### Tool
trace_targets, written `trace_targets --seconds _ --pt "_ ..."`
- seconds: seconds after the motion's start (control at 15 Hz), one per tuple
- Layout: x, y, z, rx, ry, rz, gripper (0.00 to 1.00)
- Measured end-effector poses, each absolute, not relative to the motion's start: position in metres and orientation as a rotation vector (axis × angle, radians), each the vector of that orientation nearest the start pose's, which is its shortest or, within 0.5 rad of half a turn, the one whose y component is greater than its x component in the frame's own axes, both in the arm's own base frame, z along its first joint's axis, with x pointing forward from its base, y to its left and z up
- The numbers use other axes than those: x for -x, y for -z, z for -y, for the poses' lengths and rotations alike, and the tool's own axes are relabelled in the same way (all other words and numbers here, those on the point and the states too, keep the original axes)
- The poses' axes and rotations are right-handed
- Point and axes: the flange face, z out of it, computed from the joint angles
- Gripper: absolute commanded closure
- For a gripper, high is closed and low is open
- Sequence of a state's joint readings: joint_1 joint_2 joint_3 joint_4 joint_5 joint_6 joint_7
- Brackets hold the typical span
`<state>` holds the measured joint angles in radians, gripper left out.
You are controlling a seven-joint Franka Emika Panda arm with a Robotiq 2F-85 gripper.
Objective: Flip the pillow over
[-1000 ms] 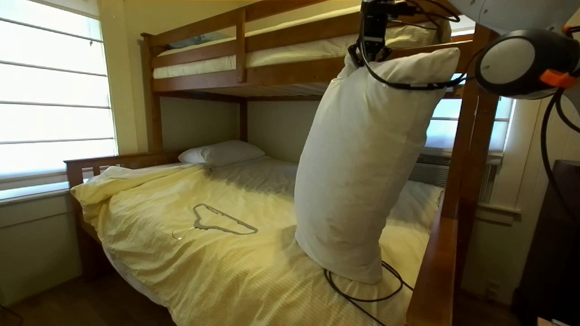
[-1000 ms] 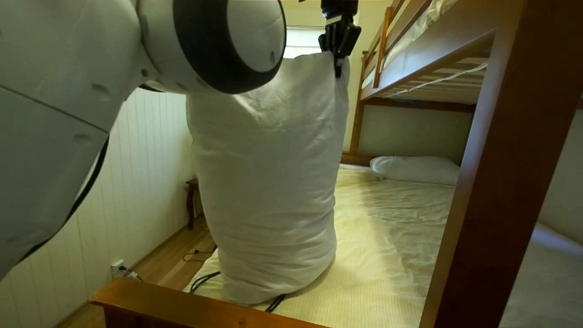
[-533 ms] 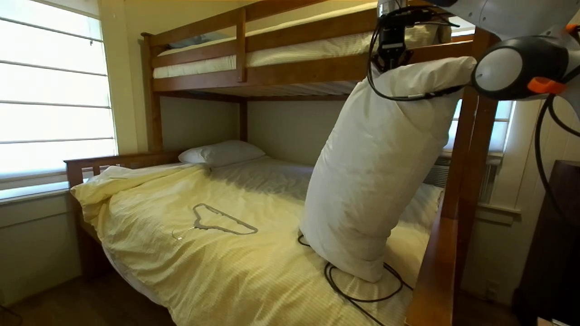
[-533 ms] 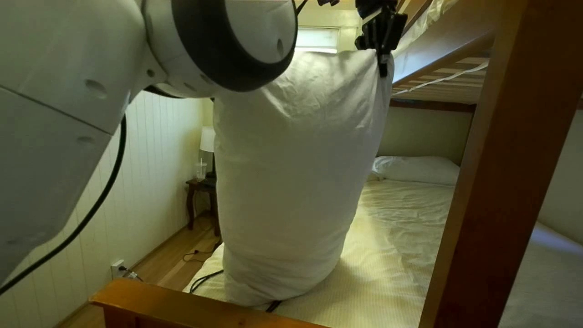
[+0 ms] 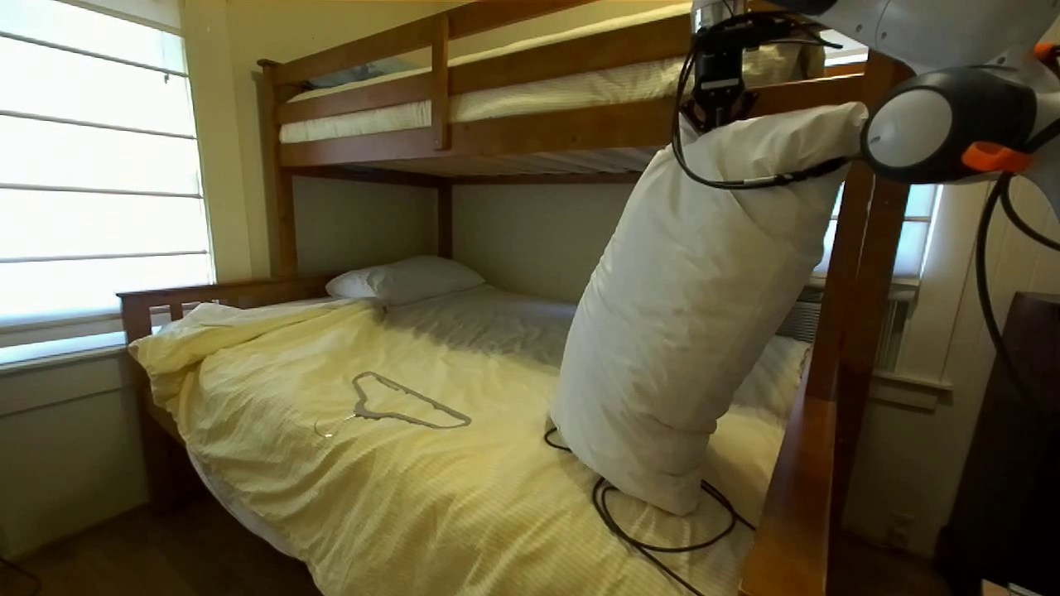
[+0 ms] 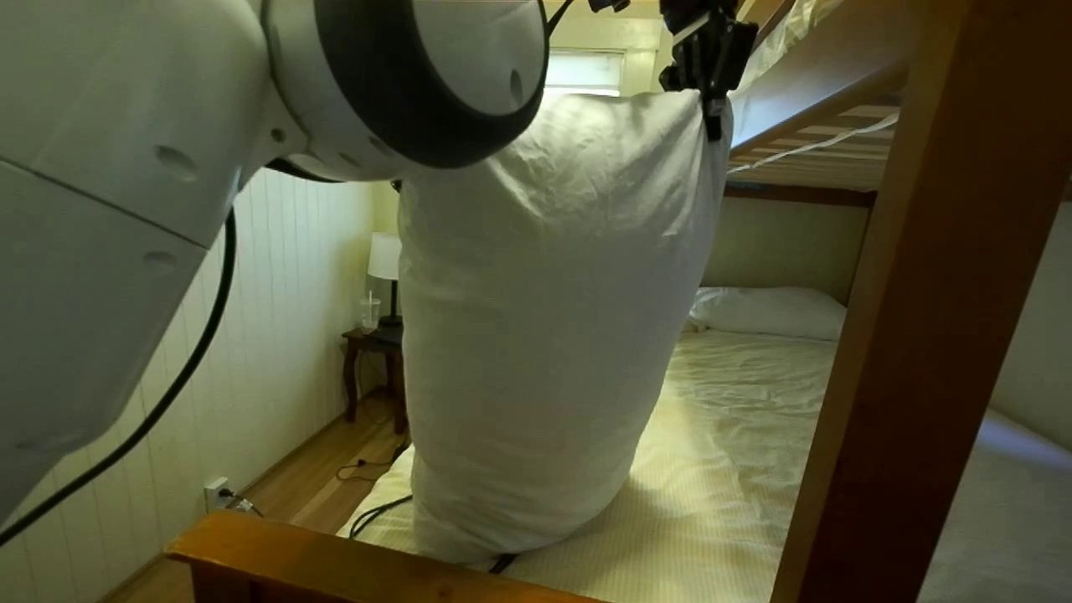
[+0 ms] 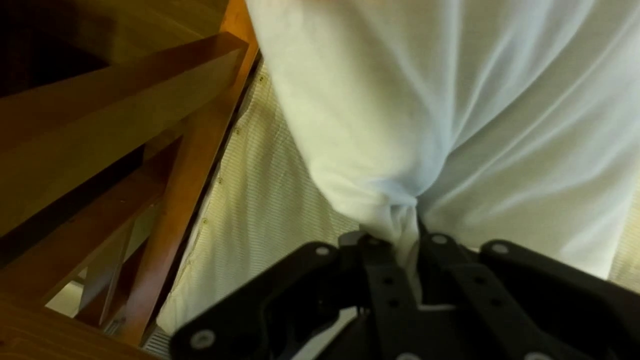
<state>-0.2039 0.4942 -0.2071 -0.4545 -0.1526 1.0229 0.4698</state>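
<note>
The large cream-white pillow (image 5: pixel 687 314) stands on end, its lower end touching the yellow bedsheet (image 5: pixel 464 488). In an exterior view its top leans to the right. It also shows in an exterior view (image 6: pixel 553 335), where the arm covers its upper left corner. My gripper (image 5: pixel 714 120) is at the top of the pillow, pointing down. In an exterior view the gripper (image 6: pixel 712 117) sits at the pillow's top right corner. In the wrist view the gripper (image 7: pixel 402 245) is shut on a gathered fold of the pillow case (image 7: pixel 360 115). The pillow hides part of the bed behind it.
A smaller, flatter white pillow (image 5: pixel 406 280) lies at the far end of the bed. A grey hanger (image 5: pixel 406 406) and a black cable (image 5: pixel 662 546) lie on the sheet. The upper bunk (image 5: pixel 530 132) is close behind the gripper. A wooden post (image 6: pixel 888 301) and bed-end rail (image 6: pixel 335 553) stand near.
My gripper and the pillow's top have moved right in both exterior views, and lower in an exterior view. The pillow tilts more; its lower end stays in nearly the same place. The last half second shows little motion.
</note>
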Motion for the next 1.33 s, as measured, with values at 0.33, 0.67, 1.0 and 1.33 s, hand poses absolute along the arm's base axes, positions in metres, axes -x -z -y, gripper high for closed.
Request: trace_targets --seconds 0.33,0.67,1.0,1.33 --pt "-0.577 -0.751 0.226 3.15 0.344 -1.538 0.97" --pt "-0.619 -0.724 0.233 3.249 0.498 -1.443 0.97" --pt "-0.633 -0.712 0.229 3.278 0.512 -1.375 0.97" --pt "-0.644 -0.7 0.217 3.299 0.467 -1.203 0.97"
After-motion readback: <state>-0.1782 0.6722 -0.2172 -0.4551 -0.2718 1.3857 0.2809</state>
